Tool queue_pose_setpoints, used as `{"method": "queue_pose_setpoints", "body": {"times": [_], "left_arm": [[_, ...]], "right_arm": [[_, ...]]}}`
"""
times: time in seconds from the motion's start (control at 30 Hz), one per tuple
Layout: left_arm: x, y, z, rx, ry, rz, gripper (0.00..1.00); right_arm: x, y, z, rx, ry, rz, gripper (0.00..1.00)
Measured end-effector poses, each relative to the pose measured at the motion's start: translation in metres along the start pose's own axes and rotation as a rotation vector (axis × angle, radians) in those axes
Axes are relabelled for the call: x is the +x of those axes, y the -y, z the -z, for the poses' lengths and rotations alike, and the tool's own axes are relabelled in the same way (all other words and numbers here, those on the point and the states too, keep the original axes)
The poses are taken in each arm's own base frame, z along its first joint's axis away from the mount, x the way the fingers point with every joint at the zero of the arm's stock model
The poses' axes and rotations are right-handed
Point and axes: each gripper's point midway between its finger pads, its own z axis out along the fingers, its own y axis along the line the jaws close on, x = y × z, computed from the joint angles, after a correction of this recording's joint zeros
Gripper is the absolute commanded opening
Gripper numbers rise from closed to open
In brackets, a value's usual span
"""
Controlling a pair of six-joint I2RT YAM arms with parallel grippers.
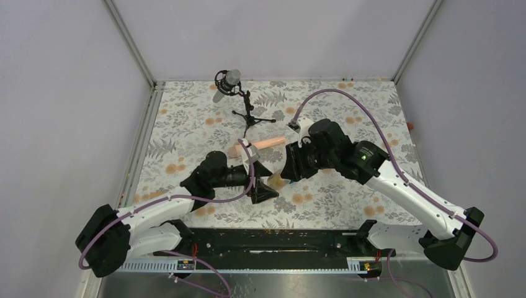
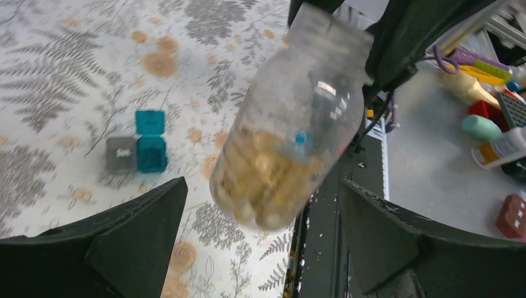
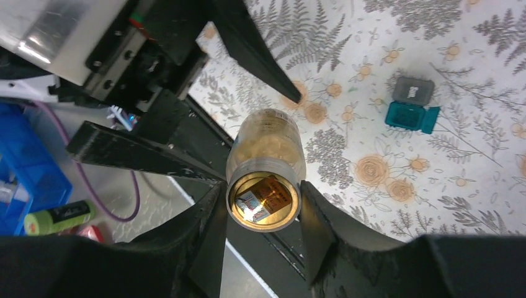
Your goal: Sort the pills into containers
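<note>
My right gripper (image 3: 262,190) is shut on the end of a small clear bottle (image 3: 267,143) and holds it tilted above the table. The bottle is about half full of tan pills (image 2: 260,177). My left gripper (image 2: 262,186) is open, its two black fingers standing wide on either side of the bottle (image 2: 285,118) without touching it. The teal-and-grey box (image 2: 136,149) lies open on the floral cloth, also seen in the right wrist view (image 3: 412,105). In the top view both grippers meet near the table's front middle, left (image 1: 263,189) and right (image 1: 286,171).
A long peach cylinder (image 1: 263,144) lies behind the grippers. A microphone on a small tripod (image 1: 232,84) stands at the back. The black base rail (image 2: 329,236) runs along the table's front edge; loose clutter (image 2: 490,124) lies beyond the table edge.
</note>
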Motion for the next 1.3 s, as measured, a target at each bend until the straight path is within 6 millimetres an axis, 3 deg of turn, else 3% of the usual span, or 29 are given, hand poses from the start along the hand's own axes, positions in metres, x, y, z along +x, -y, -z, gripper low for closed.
{"method": "queue_pose_setpoints", "body": {"times": [0.2, 0.37, 0.43, 0.5, 0.6, 0.7, 0.87, 1.07, 1.3], "left_arm": [[-0.006, 0.016, -0.018, 0.128, -0.017, -0.061, 0.71], [-0.005, 0.024, -0.02, 0.189, -0.019, -0.072, 0.37], [-0.004, 0.026, -0.02, 0.202, -0.023, -0.071, 0.23], [-0.004, 0.026, -0.02, 0.204, -0.022, -0.069, 0.01], [-0.009, 0.024, -0.021, 0.184, 0.001, -0.059, 0.0], [-0.025, 0.014, -0.025, 0.114, 0.076, -0.052, 0.0], [-0.027, -0.009, -0.024, -0.026, 0.128, 0.024, 0.0], [-0.042, -0.026, -0.02, -0.145, 0.204, 0.073, 0.0], [-0.046, -0.036, -0.017, -0.213, 0.23, 0.116, 0.0]], "right_arm": [[0.006, -0.012, 0.007, -0.077, -0.028, 0.006, 0.25], [0.007, -0.014, 0.008, -0.095, -0.033, 0.011, 0.27], [0.007, -0.014, 0.008, -0.098, -0.034, 0.01, 0.38], [0.006, -0.014, 0.007, -0.098, -0.033, 0.008, 0.58], [0.001, -0.013, 0.004, -0.092, -0.006, -0.01, 0.84], [-0.001, -0.005, -0.014, -0.07, 0.049, -0.05, 0.89], [-0.012, 0.009, -0.037, -0.033, 0.165, -0.142, 0.84], [-0.042, 0.006, -0.036, -0.052, 0.329, -0.194, 0.87], [-0.062, 0.003, -0.035, -0.061, 0.398, -0.199, 0.65]]}}
